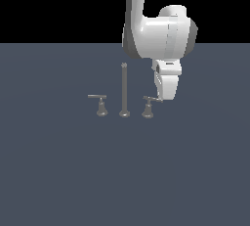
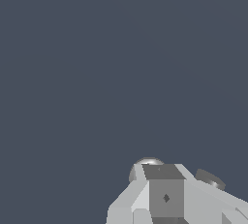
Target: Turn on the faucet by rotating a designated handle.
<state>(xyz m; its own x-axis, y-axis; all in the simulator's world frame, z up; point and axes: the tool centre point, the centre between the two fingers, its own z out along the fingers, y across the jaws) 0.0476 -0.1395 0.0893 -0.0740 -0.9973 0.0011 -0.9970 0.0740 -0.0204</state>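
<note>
Behind the white hand, the fingers (image 1: 158, 99) meet the handle (image 1: 148, 107); whether spread or pinching, I cannot tell.

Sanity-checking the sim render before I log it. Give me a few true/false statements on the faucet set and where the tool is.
1. The tall thin grey metal spout pipe stands upright between two short levers. True.
2. The white robot arm's tool is beside the short grey lever handle on the exterior view's right. True.
3. The tool is gripping the spout pipe. False: it is at the right-hand handle, apart from the pipe.
4. The straight-armed grey lever on the exterior view's left lies tipped over. False: it stands upright on its base.
5. The wrist view shows the whole faucet. False: mostly bare blue-grey floor.
</note>
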